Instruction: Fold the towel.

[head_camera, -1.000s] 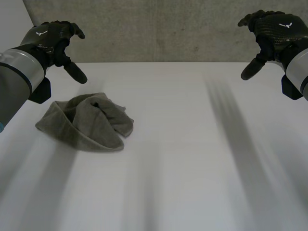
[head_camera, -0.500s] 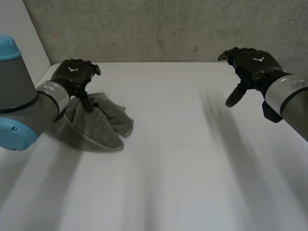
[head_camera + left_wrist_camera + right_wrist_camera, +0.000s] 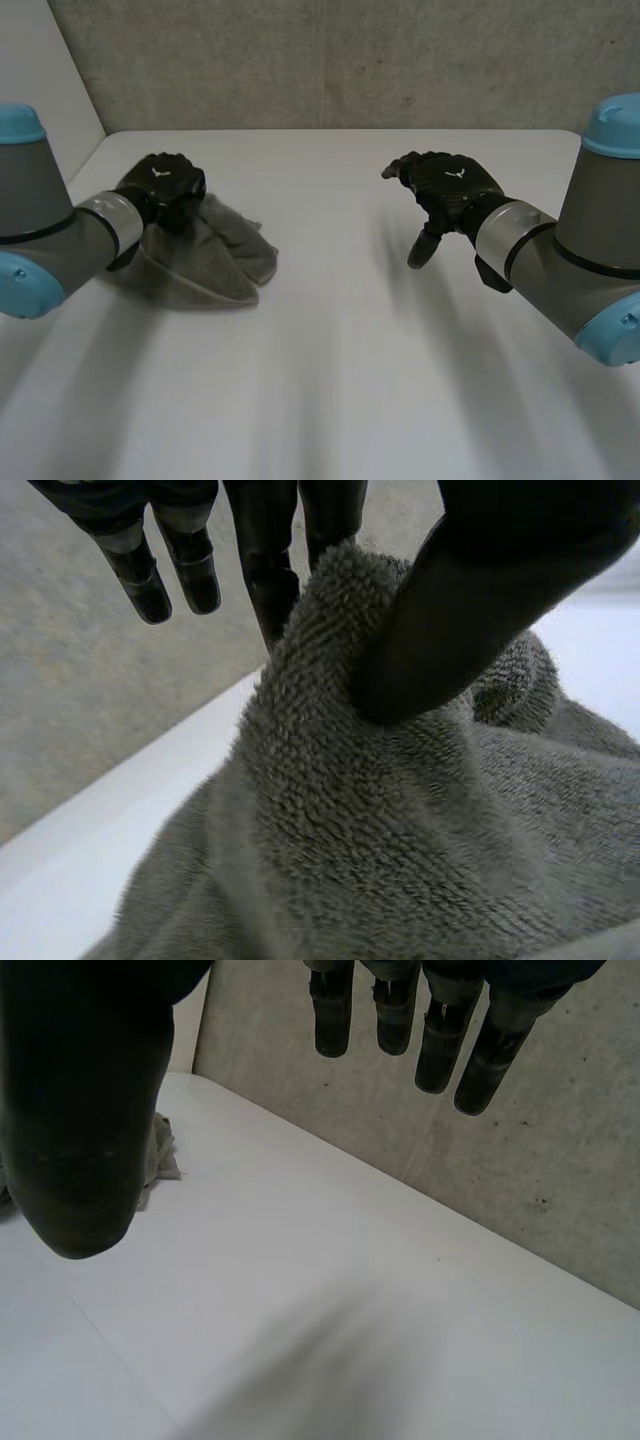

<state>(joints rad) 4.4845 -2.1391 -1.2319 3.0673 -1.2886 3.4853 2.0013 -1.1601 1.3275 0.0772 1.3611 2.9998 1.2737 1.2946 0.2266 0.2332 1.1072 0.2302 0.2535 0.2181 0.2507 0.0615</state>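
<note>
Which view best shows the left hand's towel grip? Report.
Left wrist view: the left hand pinches a towel ridge between thumb and finger. Head view gives the hand's back; right wrist view, a far towel edge.

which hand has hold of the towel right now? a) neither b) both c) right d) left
d: the left hand pinches a raised fold of the towel between its thumb and a finger, while the right hand hangs open above the table, apart from the cloth.
</note>
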